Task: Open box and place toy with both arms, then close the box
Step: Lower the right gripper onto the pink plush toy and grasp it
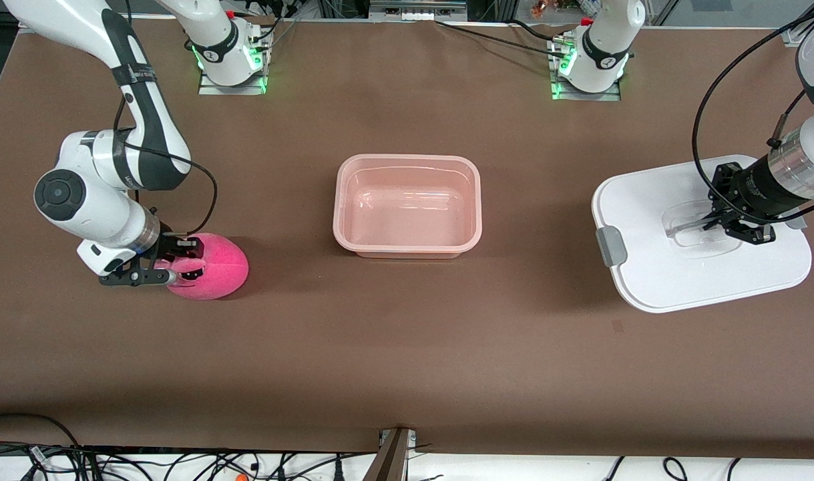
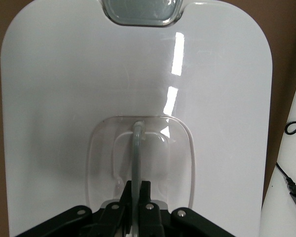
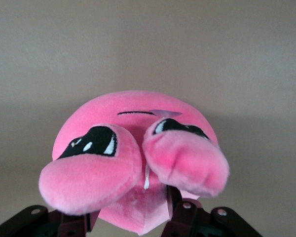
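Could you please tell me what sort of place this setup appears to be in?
Probably a robotics lab bench: two white arms bolted to a brown-covered table, loose cables along its edge, and staged props such as a translucent pink plastic tub.

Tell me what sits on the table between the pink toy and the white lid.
The open box, empty, seen in the front view between the toy and lid.

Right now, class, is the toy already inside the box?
No: the toy sits on the table, and the box is empty.

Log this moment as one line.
box: open, empty | lid: on table, left gripper shut on handle | right gripper closing on toy, on table
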Motion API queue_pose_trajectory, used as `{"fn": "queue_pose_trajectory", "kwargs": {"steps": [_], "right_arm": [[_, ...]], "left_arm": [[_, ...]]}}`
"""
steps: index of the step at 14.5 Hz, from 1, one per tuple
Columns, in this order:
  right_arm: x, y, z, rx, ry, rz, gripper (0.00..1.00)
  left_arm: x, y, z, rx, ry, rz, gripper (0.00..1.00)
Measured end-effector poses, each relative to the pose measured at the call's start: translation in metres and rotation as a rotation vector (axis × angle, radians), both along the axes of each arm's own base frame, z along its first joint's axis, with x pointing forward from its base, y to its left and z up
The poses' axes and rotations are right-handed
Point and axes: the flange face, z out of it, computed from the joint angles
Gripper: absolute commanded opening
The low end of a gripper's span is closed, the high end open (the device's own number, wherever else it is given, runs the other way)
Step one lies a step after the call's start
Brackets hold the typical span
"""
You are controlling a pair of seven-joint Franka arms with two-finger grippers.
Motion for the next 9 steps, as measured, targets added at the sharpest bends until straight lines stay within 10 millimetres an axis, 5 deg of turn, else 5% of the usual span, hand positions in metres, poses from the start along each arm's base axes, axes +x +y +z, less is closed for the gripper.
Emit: {"fn": "queue_pose_trajectory", "kwargs": {"steps": [3,4,6,7,9], "right_arm": [[-0.0036,-0.0007,-0.0076,0.001,-0.005,0.000,0.53],[-0.0036,-0.0007,-0.0091,0.002,-0.019,0.000,0.45],[-0.0028,-0.0006,-0.0106,0.004,-0.045,0.001,0.08],[-0.0025,-0.0006,-0.0104,0.005,-0.049,0.001,0.00],[-0.0022,-0.0007,-0.0101,0.005,-0.052,0.001,0.00]], "left_arm": [[-0.0001,-0.0016,-0.0008,-0.001,0.001,-0.008,0.00],[-0.0002,-0.0018,-0.0009,-0.001,0.001,-0.013,0.00],[-0.0002,-0.0018,-0.0009,-0.001,0.001,-0.020,0.00],[-0.0002,-0.0018,-0.0009,-0.001,0.001,-0.021,0.00],[-0.0002,-0.0019,-0.0011,-0.001,0.002,-0.023,0.00]]}}
